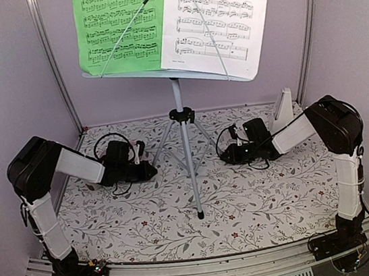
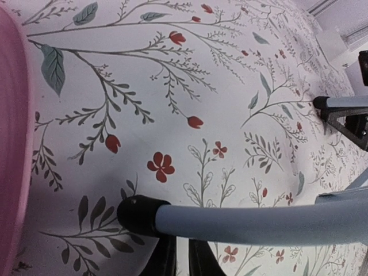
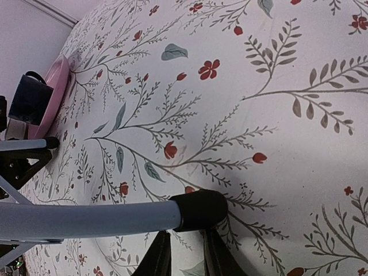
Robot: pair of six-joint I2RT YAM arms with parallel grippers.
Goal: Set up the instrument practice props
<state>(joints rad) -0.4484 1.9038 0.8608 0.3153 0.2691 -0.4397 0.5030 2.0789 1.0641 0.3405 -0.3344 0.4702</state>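
Note:
The pale grey music stand (image 1: 178, 98) stands mid-table on its tripod. A green sheet (image 1: 118, 24) and a white sheet (image 1: 219, 14) rest on its desk. The white pyramid metronome (image 1: 284, 108) stands at the back right, behind my right arm. My left gripper (image 1: 144, 170) lies low by the left leg's foot. In the left wrist view that leg (image 2: 259, 221) and its black cap (image 2: 138, 215) cross in front of the nearly closed gripper (image 2: 183, 244), hiding its tips. My right gripper (image 1: 226, 153) lies by the right leg; its cap (image 3: 198, 210) hides that gripper's (image 3: 185, 236) tips.
A pink plate (image 3: 54, 86) with a dark blue cup (image 3: 29, 98) sits at the left side of the floral cloth; its rim fills the left edge of the left wrist view (image 2: 11, 144). The front tripod foot (image 1: 200, 214) points toward the near edge. Walls close in on both sides.

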